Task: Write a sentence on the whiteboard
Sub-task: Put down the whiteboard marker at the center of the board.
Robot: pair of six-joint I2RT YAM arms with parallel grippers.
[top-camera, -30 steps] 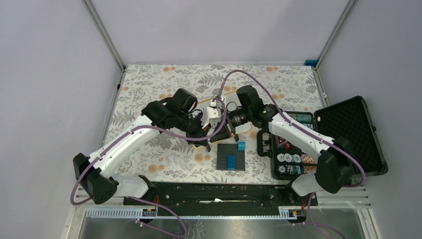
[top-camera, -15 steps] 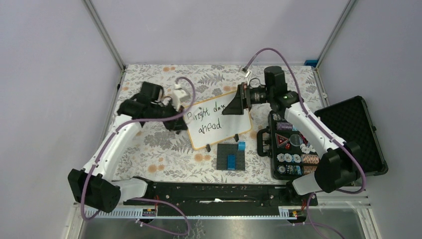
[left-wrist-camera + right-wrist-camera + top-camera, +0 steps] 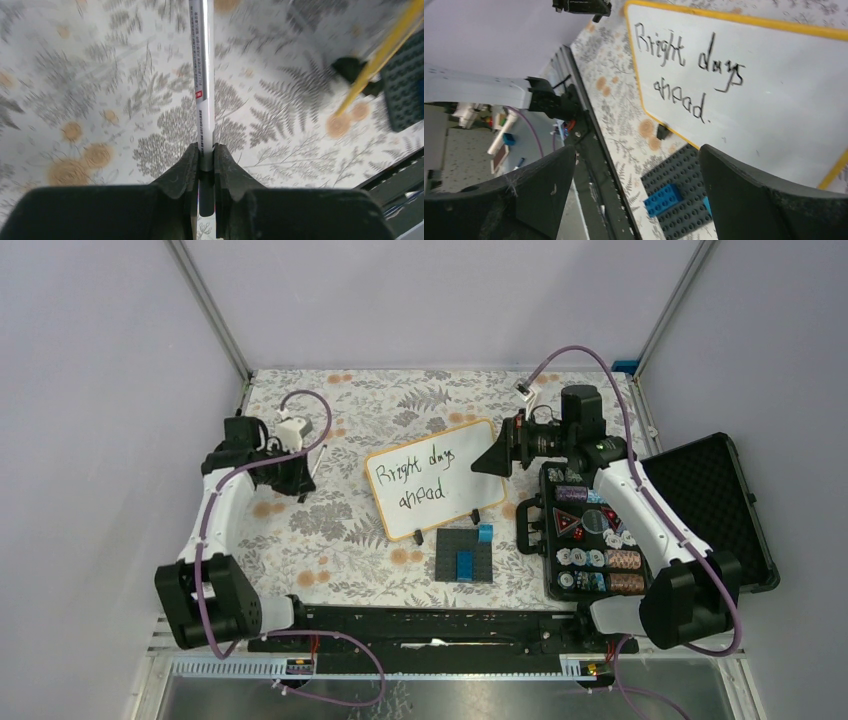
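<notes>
showing sentence (image 3: 425, 480) in 2 lines, whiteboard (image 3: 472, 487) lies askew; l gripper (image 3: 204, 152) pinches pen (image 3: 202, 75) (r gripper (image 3: 636, 150) spread).

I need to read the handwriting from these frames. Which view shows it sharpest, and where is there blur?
Right wrist view: the sentence is large and crisp on the whiteboard. Top view: even light, no glare, writing small but legible. Left wrist view: tablecloth smeared by blur; only the pen in the left tool is sharp.

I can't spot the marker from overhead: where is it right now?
In the left wrist view the marker is clamped in the left gripper, above the flowered cloth on the table's left side, to the left of the whiteboard.
</notes>
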